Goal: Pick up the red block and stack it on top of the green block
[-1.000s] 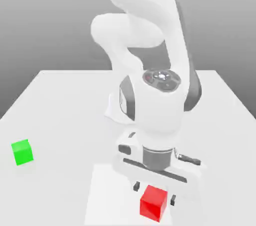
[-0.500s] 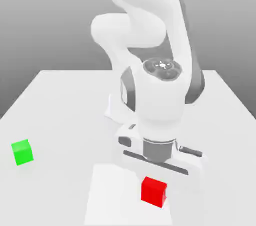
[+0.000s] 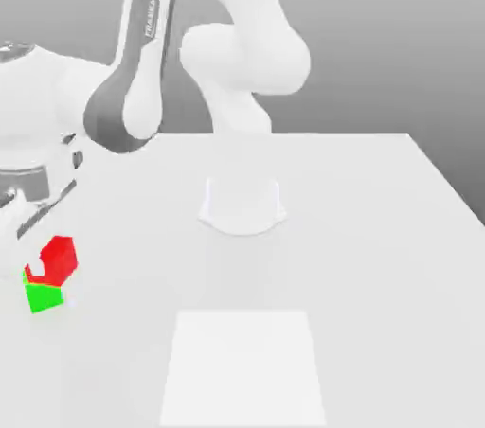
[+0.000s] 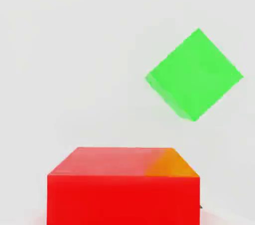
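- Two cubes meet at the exterior view's left: the red block [image 3: 59, 258], tilted and apparently clamped in the closed gripper [image 3: 43, 244], overlaps the green block [image 3: 44, 297].
- White table [image 3: 379, 256] bears a paler square patch [image 3: 244, 365] nearby.

**White arm, grey joints**

We saw an arm [image 3: 142, 66] of smooth, rounded white shells with a glossy finish. A dark grey band ran down one link, carrying small white lettering. The base [image 3: 242, 204] was a short white cylinder with a flared foot. The wrist [image 3: 28, 123] was a bulky white housing with grey parts beneath it.
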`<state>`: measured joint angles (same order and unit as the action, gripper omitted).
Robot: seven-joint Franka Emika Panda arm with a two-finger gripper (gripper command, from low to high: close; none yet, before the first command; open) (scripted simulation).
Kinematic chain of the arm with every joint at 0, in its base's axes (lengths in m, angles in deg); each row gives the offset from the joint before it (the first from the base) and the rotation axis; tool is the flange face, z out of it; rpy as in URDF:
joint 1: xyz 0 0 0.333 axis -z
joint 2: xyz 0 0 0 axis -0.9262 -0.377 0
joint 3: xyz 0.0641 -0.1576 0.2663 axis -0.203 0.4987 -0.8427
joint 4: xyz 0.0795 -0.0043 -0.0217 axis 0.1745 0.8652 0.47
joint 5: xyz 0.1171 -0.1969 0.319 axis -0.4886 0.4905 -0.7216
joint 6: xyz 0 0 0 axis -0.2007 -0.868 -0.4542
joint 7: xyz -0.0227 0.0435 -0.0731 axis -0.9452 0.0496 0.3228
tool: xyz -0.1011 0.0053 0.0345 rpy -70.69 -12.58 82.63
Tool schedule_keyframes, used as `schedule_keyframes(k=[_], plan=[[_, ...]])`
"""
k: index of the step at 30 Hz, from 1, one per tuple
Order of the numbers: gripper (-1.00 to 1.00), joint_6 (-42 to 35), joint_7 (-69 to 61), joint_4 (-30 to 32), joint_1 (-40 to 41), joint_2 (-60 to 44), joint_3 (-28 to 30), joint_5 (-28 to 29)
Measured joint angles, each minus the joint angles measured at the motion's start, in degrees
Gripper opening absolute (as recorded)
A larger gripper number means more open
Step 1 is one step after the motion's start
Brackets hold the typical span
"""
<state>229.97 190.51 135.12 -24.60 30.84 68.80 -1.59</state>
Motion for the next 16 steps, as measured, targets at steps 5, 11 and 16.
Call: schedule_keyframes(k=[5,11,16], plan=[[1.00,7.2,0.6,-0.1,0.9,-7.2,-1.2,-3.5],[1.00,7.4,0.7,-0.1,1.0,-7.4,-1.2,-3.6],[1.00,-1.0,3.1,0.3,1.1,1.4,-0.5,-0.3]])
